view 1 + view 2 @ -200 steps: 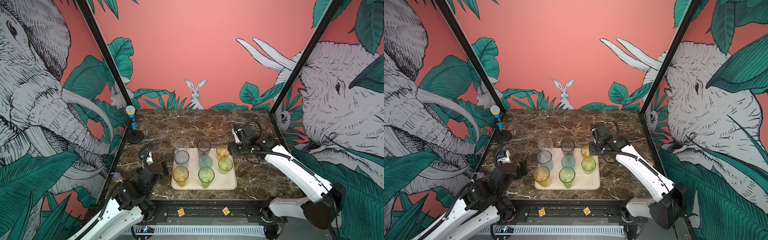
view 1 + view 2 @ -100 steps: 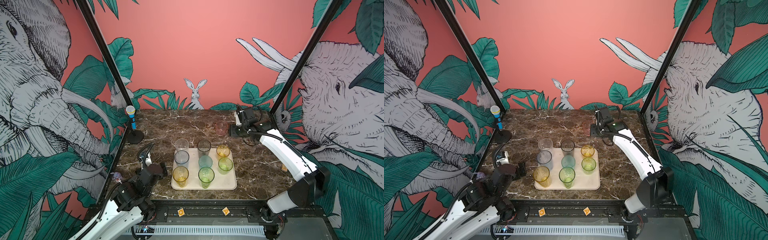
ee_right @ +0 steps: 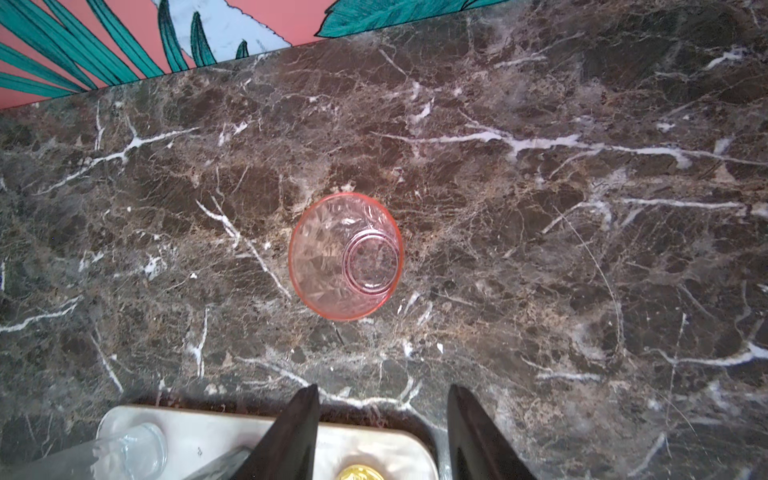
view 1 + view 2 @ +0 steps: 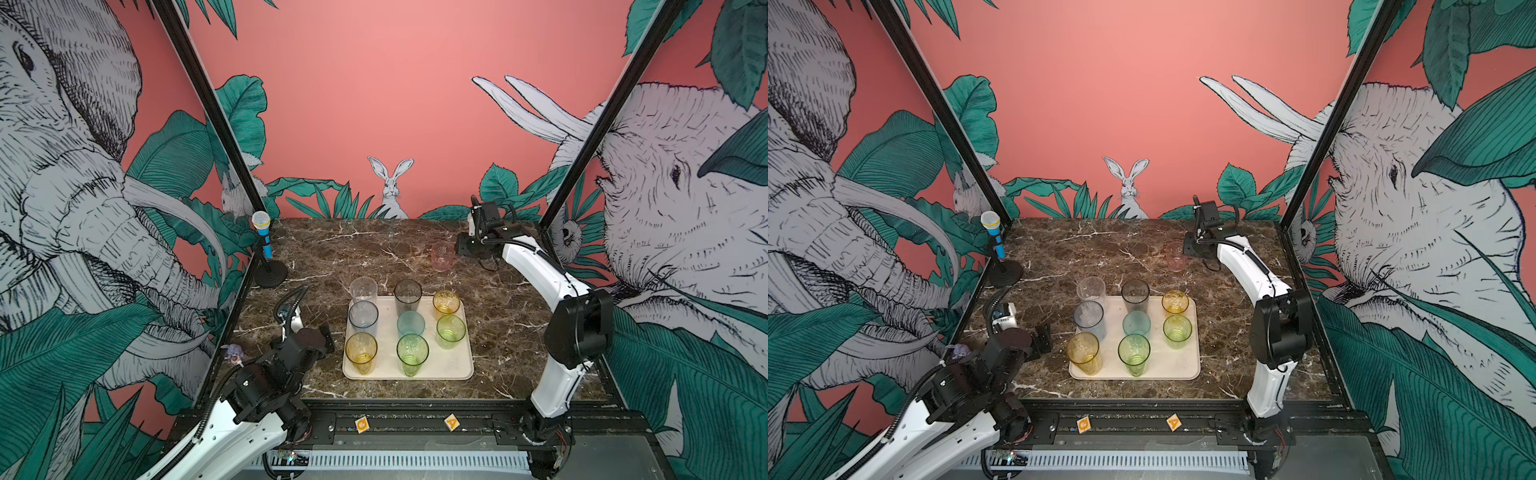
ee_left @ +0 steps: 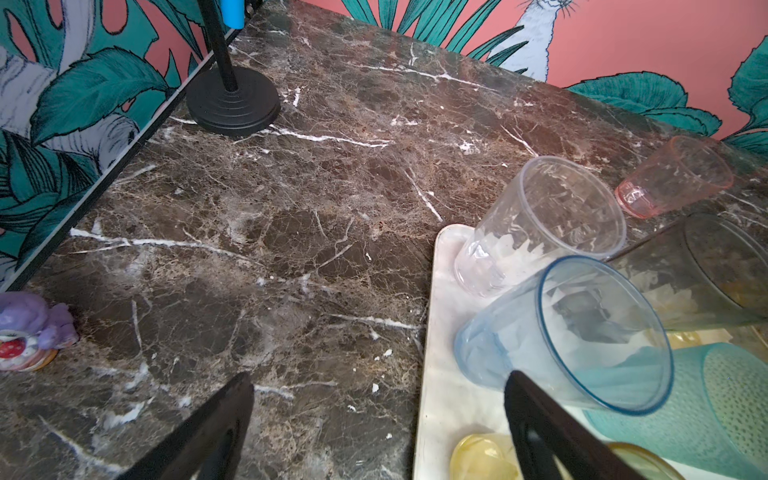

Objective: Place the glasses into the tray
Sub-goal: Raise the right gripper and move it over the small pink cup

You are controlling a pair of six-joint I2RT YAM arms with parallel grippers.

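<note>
Glasses stand eight strong on the tray (image 4: 451, 368), which lies at the middle of the table's (image 4: 519, 332) front edge, its front-right corner bare. Beside the tray's left rim, toward the table's front-left corner, the left tool (image 5: 380, 376) hangs with its jaws wide and nothing between them. Farther back, toward the far-right corner, the pink glass (image 4: 443, 256) stands upright on the table, well apart from the tray and not yet placed. Fetching it looks like the step in hand: come in low and centred around the patterned wall, close gently so the light glass neither tips nor skids, then lift clear over the amber glass (image 4: 446, 302) to the bare corner. Just beside the pink glass, on its right-edge side, the right tool (image 3: 383, 390) hovers with jaws about half apart, holding and touching nothing.
</note>
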